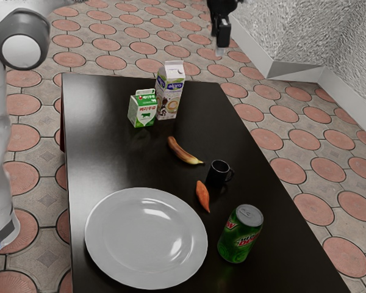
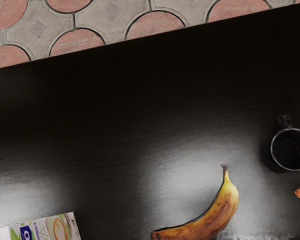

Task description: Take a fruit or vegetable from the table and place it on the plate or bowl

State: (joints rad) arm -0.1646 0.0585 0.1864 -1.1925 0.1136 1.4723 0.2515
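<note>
Exterior view: jaws hang high at top centre, over the tiled floor beyond the desk [image 1: 110,159]; open or closed, cannot tell; nothing seen in them. Banana [image 1: 184,151] lies mid-frame on the desk, carrot [image 1: 202,196] just below and right of it, beside a black mug [image 1: 218,174]. White plate [image 1: 146,238] sits lower centre, bare. Green can [image 1: 240,234] stands at lower right. Two cartons [image 1: 142,108] stand upper centre. Wrist view: banana [image 2: 210,220] lies between a carton [image 2: 40,230] and the mug [image 2: 289,149].

Carrot [image 1: 202,196] just beside white plate [image 1: 113,259]; banana [image 1: 184,152] near.
</note>
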